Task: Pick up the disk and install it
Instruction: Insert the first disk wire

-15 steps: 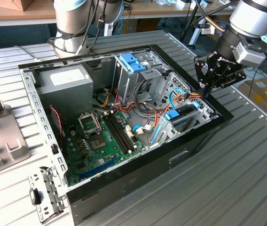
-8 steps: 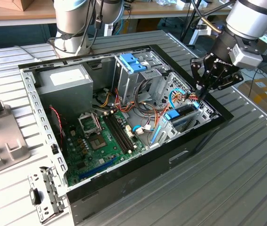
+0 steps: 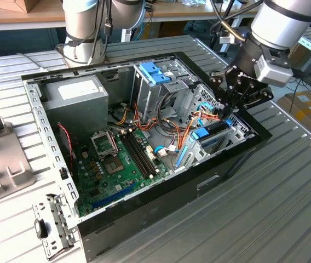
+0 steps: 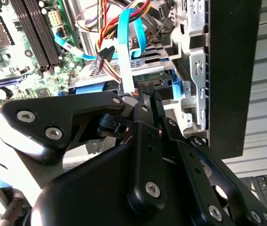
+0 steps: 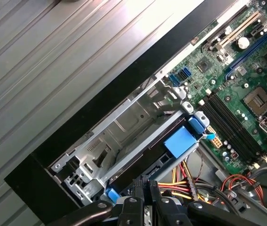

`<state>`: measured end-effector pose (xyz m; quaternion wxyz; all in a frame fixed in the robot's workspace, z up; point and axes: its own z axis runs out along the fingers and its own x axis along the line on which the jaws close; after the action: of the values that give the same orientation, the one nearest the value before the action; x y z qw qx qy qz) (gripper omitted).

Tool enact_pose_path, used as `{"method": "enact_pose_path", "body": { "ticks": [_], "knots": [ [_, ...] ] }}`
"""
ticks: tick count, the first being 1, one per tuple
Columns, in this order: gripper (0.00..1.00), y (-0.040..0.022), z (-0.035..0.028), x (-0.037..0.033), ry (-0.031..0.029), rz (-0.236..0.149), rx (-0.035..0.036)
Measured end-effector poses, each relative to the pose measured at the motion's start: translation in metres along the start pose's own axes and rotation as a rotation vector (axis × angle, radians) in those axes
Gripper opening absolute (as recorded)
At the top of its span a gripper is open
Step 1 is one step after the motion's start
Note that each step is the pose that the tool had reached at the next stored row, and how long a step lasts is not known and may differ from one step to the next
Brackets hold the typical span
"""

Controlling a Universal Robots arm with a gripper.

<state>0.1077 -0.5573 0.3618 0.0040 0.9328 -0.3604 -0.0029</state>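
The disk [image 3: 212,137], grey with light-blue side rails, sits on edge in the low drive bay at the case's corner on the exterior view's right. In the first wrist view the disk [image 5: 147,159] shows as a dark edge with a light-blue tab [image 5: 179,141] at one end. My gripper [image 3: 225,112] hangs right over it, fingers closed on something thin, most likely the disk's edge. Its tips [image 5: 146,186] reach down to the disk's upper edge. In the second wrist view the gripper [image 4: 148,96] stands between the disk's blue rails [image 4: 175,89].
The open black computer case [image 3: 161,192] holds a green motherboard [image 3: 117,164], a grey power supply [image 3: 76,96] and a tall metal cage with a bright-blue bracket [image 3: 155,74]. Orange and red cables [image 3: 199,118] run beside the bay. A loose metal bracket [image 3: 51,227] lies on the table.
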Motion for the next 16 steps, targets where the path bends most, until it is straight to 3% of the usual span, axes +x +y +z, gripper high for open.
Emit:
{"method": "enact_pose_path", "body": {
  "ticks": [7,16],
  "knots": [
    [0.16,0.0002,0.0048,-0.0003,-0.0009,0.104,0.0002],
    [0.16,0.0002,0.0062,-0.0003,-0.0027,0.286,0.0007]
  ]
}}
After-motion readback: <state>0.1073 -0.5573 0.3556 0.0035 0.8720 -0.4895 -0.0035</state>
